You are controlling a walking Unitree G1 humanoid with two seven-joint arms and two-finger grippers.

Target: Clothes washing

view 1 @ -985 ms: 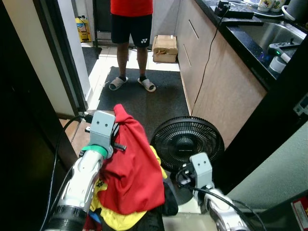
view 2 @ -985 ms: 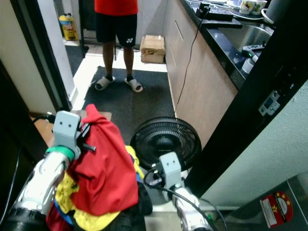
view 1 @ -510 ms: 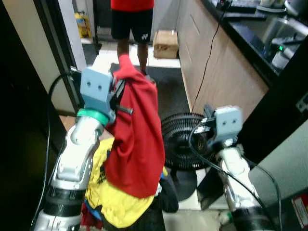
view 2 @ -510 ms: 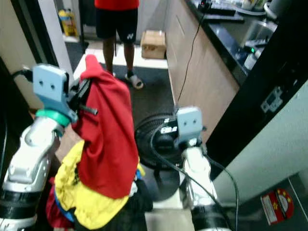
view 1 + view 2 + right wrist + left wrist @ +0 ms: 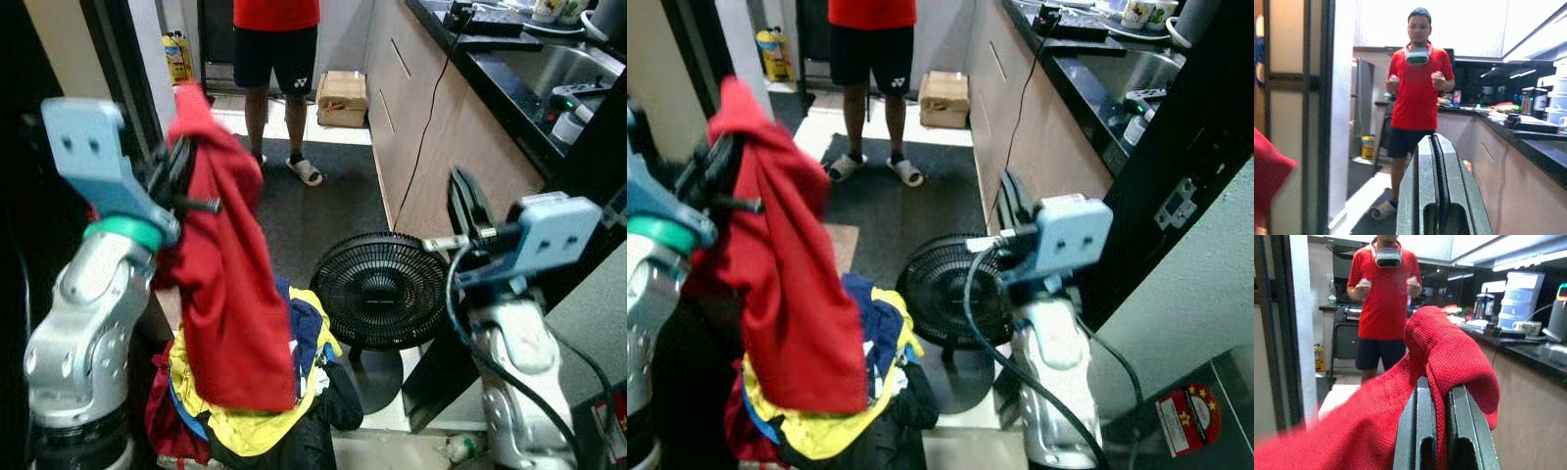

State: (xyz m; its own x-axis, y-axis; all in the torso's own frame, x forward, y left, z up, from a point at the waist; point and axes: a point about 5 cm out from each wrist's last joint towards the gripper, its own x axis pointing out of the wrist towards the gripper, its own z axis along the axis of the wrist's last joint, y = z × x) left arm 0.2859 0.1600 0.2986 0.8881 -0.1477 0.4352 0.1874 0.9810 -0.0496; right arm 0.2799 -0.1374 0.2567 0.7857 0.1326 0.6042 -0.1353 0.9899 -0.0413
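Red garment [image 5: 230,284]: it hangs from the left gripper [image 5: 1442,396], raised high above the laundry pile, its lower hem draping down onto the top of that pile.
Laundry pile [image 5: 250,411]: a heap of yellow, blue, dark and red clothes on the floor, just beside the black floor fan [image 5: 380,291].
Left gripper: clenched on a fold of the red garment; the wrist view shows the knit cloth bunched over and between the two black fingers [image 5: 1469,431].
Right gripper [image 5: 1436,183]: its fingers are pressed together with nothing between them, held up over the far side of the fan from the pile, well apart from the garment.
How it handles: the garment looks soft, limp and light, with a coarse knit that should not slip easily; it will sag and swing from whatever single point holds it.
Where to hold: a bunched fold near the top edge, as it is taken now, seems sound; a pinch on a thin single layer would likely be less secure.
Risk: the trailing hem may drag other clothes off the pile or catch on the fan grille.
Person [image 5: 276,39]: stands beyond the fan on the dark floor mat [image 5: 333,211], in a red shirt and dark shorts, with a headset round his neck and hands raised.
Counter [image 5: 509,69]: a dark worktop with a sink runs beyond the fan on the robot's right.
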